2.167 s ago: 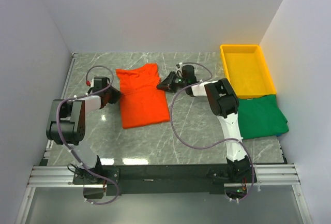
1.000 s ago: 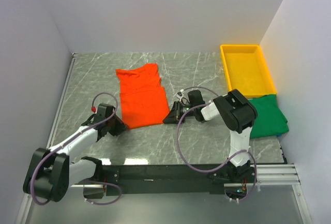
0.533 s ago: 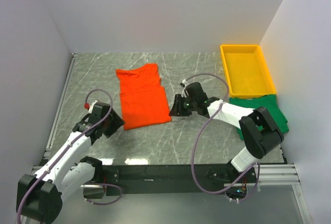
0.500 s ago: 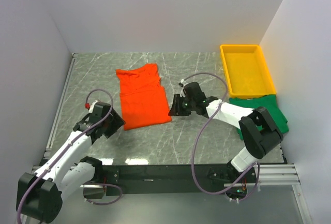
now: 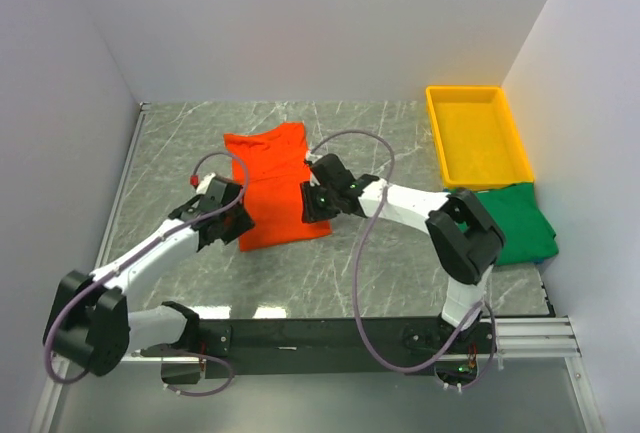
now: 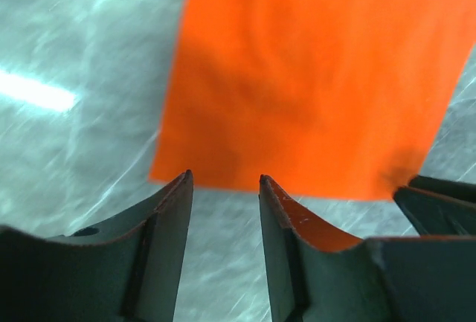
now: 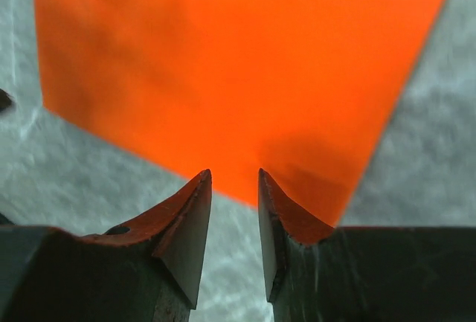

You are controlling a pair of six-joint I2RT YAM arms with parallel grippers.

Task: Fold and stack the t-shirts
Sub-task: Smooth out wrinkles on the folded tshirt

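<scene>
The bright orange-red short-sleeved cloth shirt (image 5: 275, 188) lies flat on the grey marbled desk (image 5: 380, 143) as a long rectangle and probably needs one more crosswise fold. The plain dark green cloth shirt (image 5: 515, 223), well to its right, looks folded already but is not yet stacked. The left hand (image 6: 223, 181) and right hand (image 7: 234, 177) hover at the orange shirt's near corners, fingers parted and empty; no writing is readable.

Tray (image 5: 478, 138) behind one shirt (image 5: 520, 225) (far right)

No words to read in any view: no lettering, label, brand, number or sign. The orange-red t-shirt (image 5: 270, 185) is plain cloth (even close up from both wrists), the green t-shirt (image 5: 520, 223) and yellow tray (image 5: 465, 90) likewise unmarked.
</scene>
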